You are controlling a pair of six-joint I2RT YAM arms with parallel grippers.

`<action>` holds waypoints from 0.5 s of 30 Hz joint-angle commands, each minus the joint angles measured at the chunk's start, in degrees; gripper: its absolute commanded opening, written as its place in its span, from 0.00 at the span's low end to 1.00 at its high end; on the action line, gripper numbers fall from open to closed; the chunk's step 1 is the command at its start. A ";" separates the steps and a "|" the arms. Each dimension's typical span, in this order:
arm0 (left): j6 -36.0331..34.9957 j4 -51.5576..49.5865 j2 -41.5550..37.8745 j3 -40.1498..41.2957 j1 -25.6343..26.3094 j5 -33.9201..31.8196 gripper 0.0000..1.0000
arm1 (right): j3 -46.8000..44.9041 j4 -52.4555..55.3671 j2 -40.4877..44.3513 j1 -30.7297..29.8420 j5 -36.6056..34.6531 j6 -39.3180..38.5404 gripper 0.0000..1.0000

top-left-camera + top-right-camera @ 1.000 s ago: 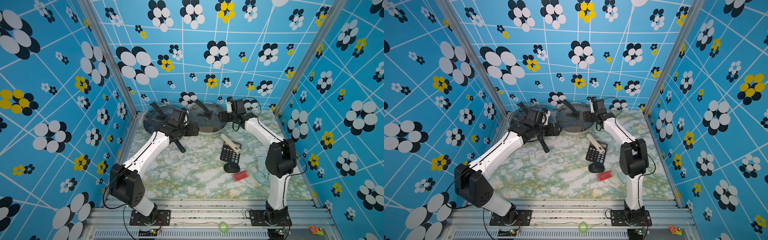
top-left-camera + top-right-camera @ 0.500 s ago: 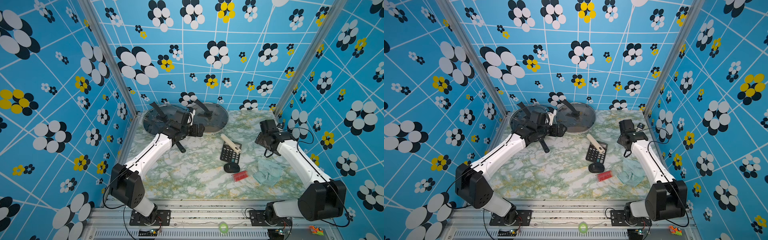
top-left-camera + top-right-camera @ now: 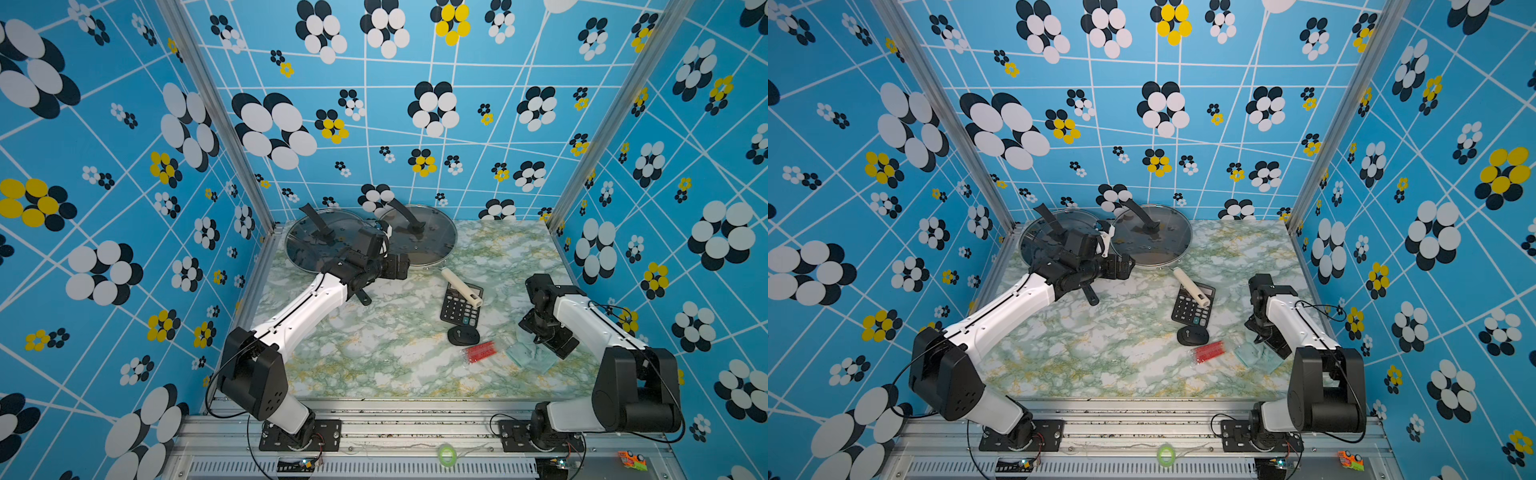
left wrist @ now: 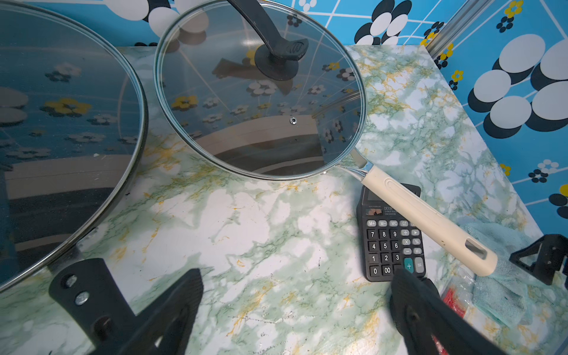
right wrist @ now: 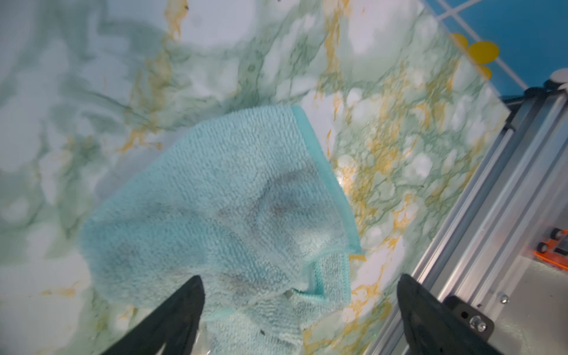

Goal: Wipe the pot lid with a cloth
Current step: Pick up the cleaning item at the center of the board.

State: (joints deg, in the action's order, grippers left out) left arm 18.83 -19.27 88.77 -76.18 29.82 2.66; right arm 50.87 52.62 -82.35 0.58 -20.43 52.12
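One cloth [image 5: 221, 209], pale mint terry, lies crumpled on the table [image 3: 374, 353] at the near right, close to the front rail and well apart from both lids. The right wrist view shows it best: a bound hem, one corner folded under, grey smudges in the pile. In both top views it is only a pale patch [image 3: 530, 357] [image 3: 1256, 357], partly hidden by the right arm, just beside the red packet [image 3: 480, 351]. The left wrist view catches it near the right edge [image 4: 498, 295].

Right gripper [image 5: 299, 281]: jaws spread wide, one finger at each side of the cloth's end, nothing clamped. Whether the tips touch the fabric cannot be told. Top views place it [image 3: 552, 340] low over the cloth, pointing down.

Right lid [image 3: 419, 237]: glass, steel rim, black handle, sitting on a pan at the back of the table. The pan's cream handle [image 3: 461, 286] runs out over the top of the calculator [image 3: 459, 309]. Only the left wrist view shows the lid's small vent hole and the wall pattern mirrored in the glass [image 4: 261, 107].

Left lid [image 3: 320, 241], larger, stands beside it. The left wrist view shows a gap between the two rims; in the top views the left arm covers that spot.

Left gripper [image 4: 298, 273]: jaws wide, empty, above bare table in front of the lids. In the top views it sits at the right lid's near edge [image 3: 397, 266].

Black oval thing [image 3: 463, 336], between calculator and packet, shows plainly in the top views only.
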 commanded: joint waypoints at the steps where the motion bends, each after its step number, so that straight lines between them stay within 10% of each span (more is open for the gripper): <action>1: 1.56 -0.38 -2.87 0.25 1.19 -3.84 0.99 | -1.10 -8.72 -2.16 0.10 7.21 1.13 0.99; 5: 0.10 -1.60 -4.94 1.02 3.26 -7.89 0.99 | -2.49 -14.36 -5.49 0.08 10.95 1.20 0.82; 9: 0.29 -2.57 -6.93 1.64 3.90 -10.92 0.99 | -4.75 -19.73 -6.29 0.04 13.28 3.64 0.31; 15: 1.38 -2.45 -9.67 3.98 3.90 -12.69 0.99 | -2.21 -15.72 1.66 0.04 7.91 2.58 0.02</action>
State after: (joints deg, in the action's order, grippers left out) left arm 19.51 -20.45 80.84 -73.52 33.63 -7.57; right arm 47.24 35.38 -85.67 0.56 -10.26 55.13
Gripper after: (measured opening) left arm 0.990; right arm 0.057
